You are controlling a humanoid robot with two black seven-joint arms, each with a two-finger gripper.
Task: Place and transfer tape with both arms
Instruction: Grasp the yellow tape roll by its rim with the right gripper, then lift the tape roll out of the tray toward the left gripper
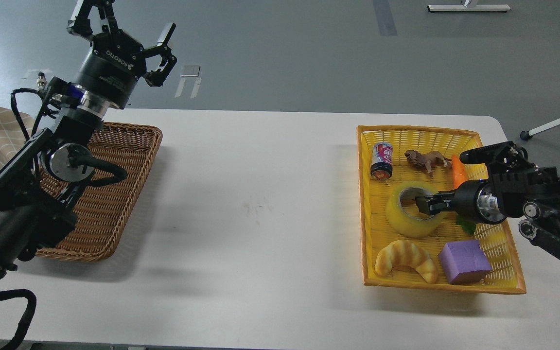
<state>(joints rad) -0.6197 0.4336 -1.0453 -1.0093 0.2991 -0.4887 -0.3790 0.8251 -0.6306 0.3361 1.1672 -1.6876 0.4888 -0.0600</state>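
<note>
The tape (403,222), a wide translucent yellow roll with a grey-white core, lies flat in the yellow basket (416,130) on the right of the white table. My right gripper (425,204) reaches in from the right, and its dark fingertips dip into the roll's core at its right wall. Its two fingers cannot be told apart. My left gripper (123,26) is open and empty, held high above the far corner of the brown wicker basket (110,194) on the left.
The yellow basket also holds a croissant (404,260), a purple block (463,262), a small can (382,160), a brown toy animal (426,159) and a carrot (458,169) with its green leaf (464,226). The wicker basket holds nothing visible.
</note>
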